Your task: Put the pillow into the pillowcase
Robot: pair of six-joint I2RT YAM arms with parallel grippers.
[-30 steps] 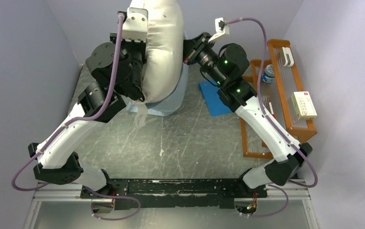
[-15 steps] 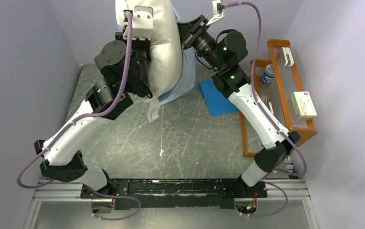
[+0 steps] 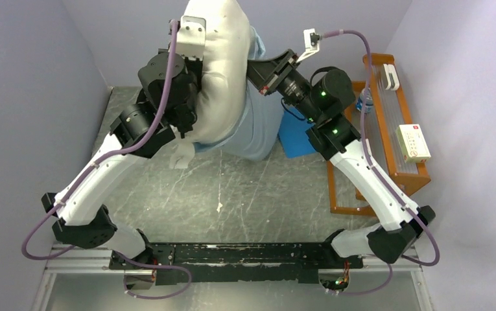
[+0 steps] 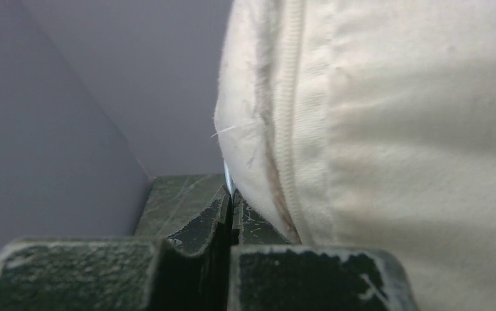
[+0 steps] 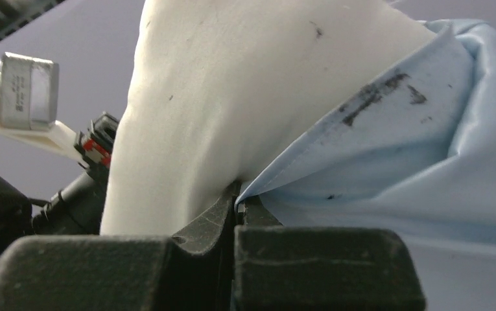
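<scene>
I count one plump off-white fabric pillow and one thin, wrinkled light blue pillowcase, both lifted above the grey table between my two grippers, with one flat darker-blue square lying to the right. The left gripper is clenched on a sliver of the pillowcase's edge, the pillow's seam pressed against its right finger. The right gripper is clamped on the pillowcase's hem, the pillow bulging just above its tips. Compared with half a second ago, more blue cloth hangs down the pillow's right side, and the right arm sits farther right.
</scene>
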